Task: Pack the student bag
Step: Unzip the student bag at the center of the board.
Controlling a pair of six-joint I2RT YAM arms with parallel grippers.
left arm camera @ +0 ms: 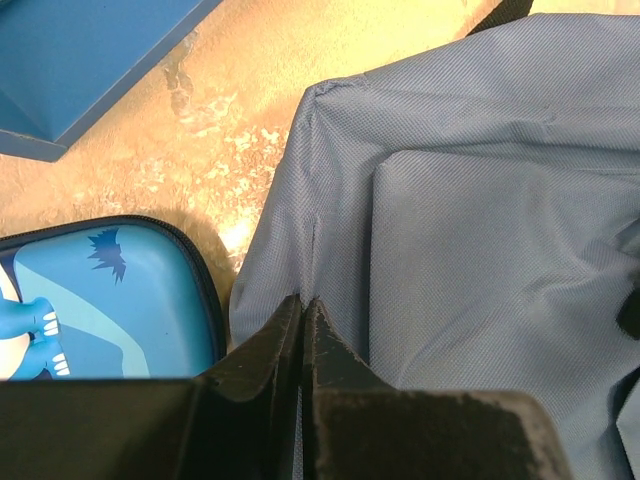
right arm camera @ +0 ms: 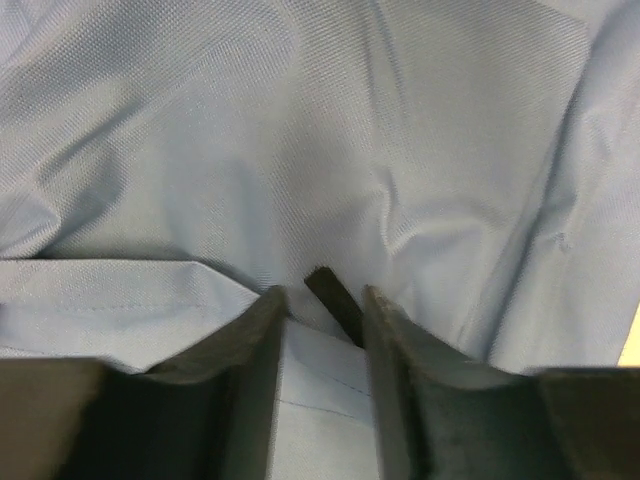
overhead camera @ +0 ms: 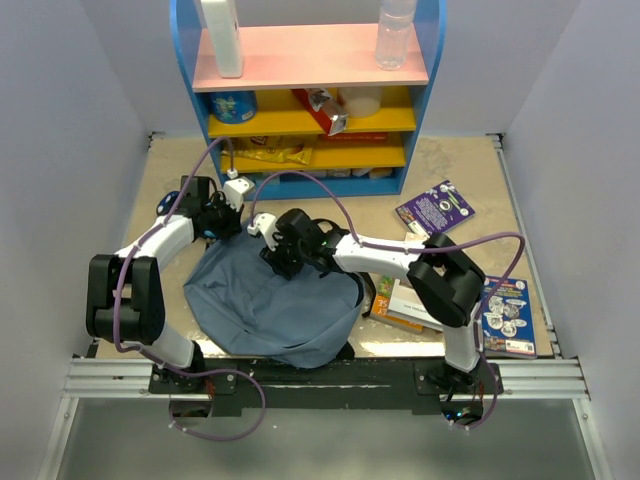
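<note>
The bag (overhead camera: pixel 270 310) lies flat on the tabletop (overhead camera: pixel 460 170) near the middle of the near edge, slightly toward the left, with part of its lower rim overhanging that edge. The left gripper (left arm camera: pixel 303 300) sits at the bag's far-left corner; its jaws are pressed together on a fold of the grey-blue fabric, and a crease runs up the cloth from the tips. The right gripper (right arm camera: pixel 322 290) rests over the bag's far edge near the middle, jaws standing a narrow gap apart and gripping nothing. A short black tab (right arm camera: pixel 335 303) lies on the fabric between its fingers, nearer the right one; contact cannot be told. A bright-blue pouch (left arm camera: pixel 100 300) lies just beside the bag's left edge, next to the left gripper. A shelf (overhead camera: pixel 310 100) stands at the far edge of the tabletop. A purple booklet (overhead camera: pixel 435 208) lies right of the shelf, and a blue booklet (overhead camera: pixel 508 315) lies near the right near corner beside a stack of books (overhead camera: pixel 405 305) that touches the bag's right side.
</note>
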